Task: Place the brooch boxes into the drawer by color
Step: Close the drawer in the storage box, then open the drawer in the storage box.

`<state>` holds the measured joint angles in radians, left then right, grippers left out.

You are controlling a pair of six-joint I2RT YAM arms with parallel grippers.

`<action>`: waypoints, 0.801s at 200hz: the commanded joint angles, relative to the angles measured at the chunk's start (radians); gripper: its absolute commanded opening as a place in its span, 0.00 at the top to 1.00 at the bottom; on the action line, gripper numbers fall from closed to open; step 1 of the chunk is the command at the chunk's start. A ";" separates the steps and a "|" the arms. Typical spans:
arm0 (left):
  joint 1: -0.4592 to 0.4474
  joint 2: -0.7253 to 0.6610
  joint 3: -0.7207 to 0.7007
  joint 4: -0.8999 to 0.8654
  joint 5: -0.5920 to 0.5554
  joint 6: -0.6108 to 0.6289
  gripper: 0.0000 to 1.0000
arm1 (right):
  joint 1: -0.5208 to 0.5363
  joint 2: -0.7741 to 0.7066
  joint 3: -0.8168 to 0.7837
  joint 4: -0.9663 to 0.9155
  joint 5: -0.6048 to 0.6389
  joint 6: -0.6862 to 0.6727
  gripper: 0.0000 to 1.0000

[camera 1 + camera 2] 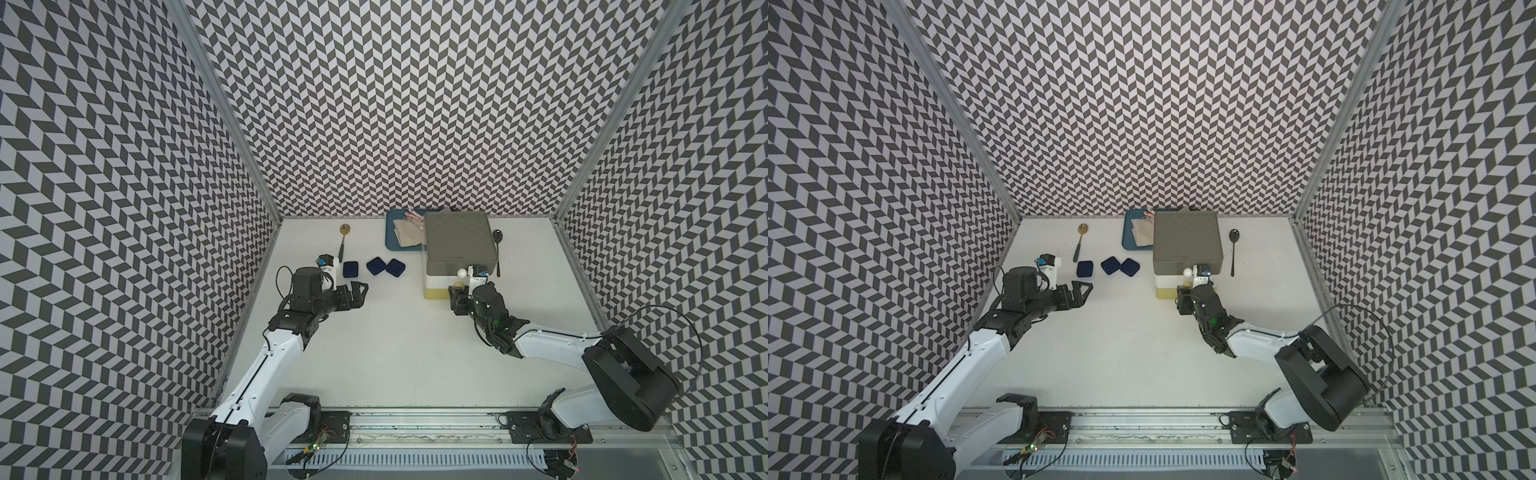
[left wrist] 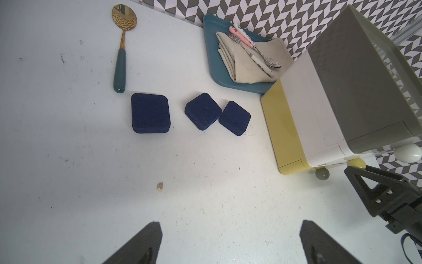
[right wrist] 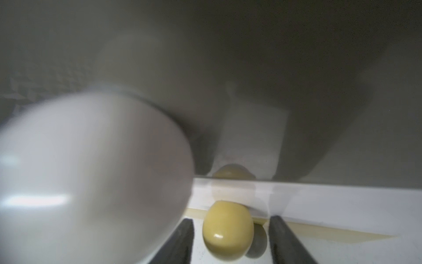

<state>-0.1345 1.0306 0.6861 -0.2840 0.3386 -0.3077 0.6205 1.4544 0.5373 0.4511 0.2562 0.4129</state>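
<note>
While straddling the yellow knob (image 3: pixel 227 230) of the drawer (image 2: pixel 342 75) with the right hand (image 1: pixel 455 296), grips nothing: fingers (image 3: pixel 182 240) parted, clear both sides. Hovers the left hand (image 2: pixel 230 225) wide open above the desk (image 2: pixel 205 182). Shows three navy brooch boxes (image 2: pixel 150 113) (image 2: pixel 203 111) (image 2: pixel 234 118) on it, left of the drawer.

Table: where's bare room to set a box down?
Free: table between left gripper and right gripper, and its whole near half. Crowded: the back, with gold spoon, boxes, tray, drawer, black spoon.

Both top views look down; right wrist camera hugs the drawer (image 3: pixel 342 197).
</note>
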 commanded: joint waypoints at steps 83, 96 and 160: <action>0.007 -0.027 -0.013 0.020 0.016 0.004 0.00 | -0.001 -0.273 -0.130 -0.074 0.003 0.061 0.19; 0.007 -0.038 -0.017 0.025 0.015 0.001 0.00 | -0.002 -0.308 -0.175 -0.066 -0.001 0.066 0.18; 0.007 -0.043 -0.020 0.042 0.010 -0.005 0.00 | 0.010 -0.243 -0.271 0.095 0.036 0.008 0.18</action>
<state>-0.1345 1.0050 0.6750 -0.2768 0.3389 -0.3088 0.6205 1.1748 0.3199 0.3962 0.2497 0.4564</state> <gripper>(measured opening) 0.995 0.799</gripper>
